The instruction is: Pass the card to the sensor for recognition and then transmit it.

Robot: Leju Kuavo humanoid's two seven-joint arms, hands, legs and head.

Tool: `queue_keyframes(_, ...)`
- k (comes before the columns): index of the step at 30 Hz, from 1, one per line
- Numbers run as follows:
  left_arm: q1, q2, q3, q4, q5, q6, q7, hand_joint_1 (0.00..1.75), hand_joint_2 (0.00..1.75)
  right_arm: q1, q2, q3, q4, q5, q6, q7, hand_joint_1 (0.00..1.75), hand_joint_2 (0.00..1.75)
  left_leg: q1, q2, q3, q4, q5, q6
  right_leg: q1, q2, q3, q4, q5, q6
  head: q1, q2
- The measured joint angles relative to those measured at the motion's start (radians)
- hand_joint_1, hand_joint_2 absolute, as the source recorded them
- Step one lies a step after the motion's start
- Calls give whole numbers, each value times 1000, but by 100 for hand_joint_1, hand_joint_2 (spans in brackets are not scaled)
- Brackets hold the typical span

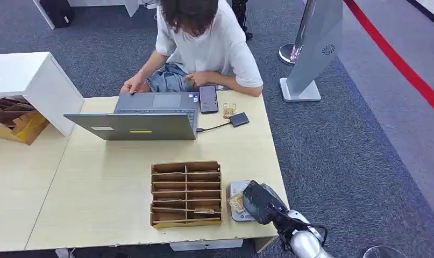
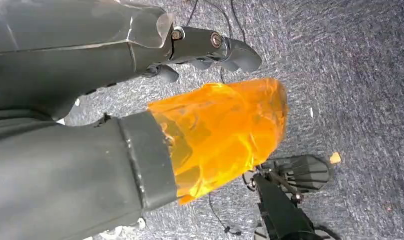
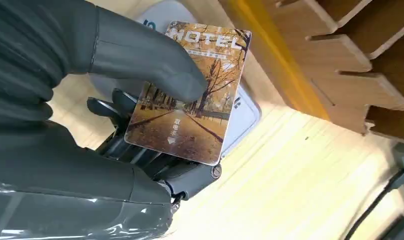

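My right hand (image 1: 259,201) holds a hotel card (image 3: 189,95) with an autumn-trees picture, pinched between thumb and fingers. The card (image 1: 236,202) hovers flat just over the white card sensor (image 1: 237,215) near the table's front right edge; in the right wrist view the sensor (image 3: 242,117) peeks out from behind the card. My left hand (image 2: 199,50) hangs over grey carpet with fingers held out nearly straight and nothing in them; its thumb is wrapped in orange film.
A wooden slotted card rack (image 1: 186,193) stands just left of the sensor. A person (image 1: 204,43) sits at the table's far side behind a laptop (image 1: 142,118), with a phone (image 1: 208,99), a second card (image 1: 229,109) and a small black adapter (image 1: 239,119) nearby.
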Motion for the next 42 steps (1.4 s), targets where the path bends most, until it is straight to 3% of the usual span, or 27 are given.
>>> queue_keyframes(42, 1, 0, 0, 0, 3, 0, 0, 0, 0, 1, 10, -21, 11, 92, -56, 47, 175, 175, 0, 0, 0, 0, 0, 0, 0, 0, 0, 0, 0, 0, 0, 0)
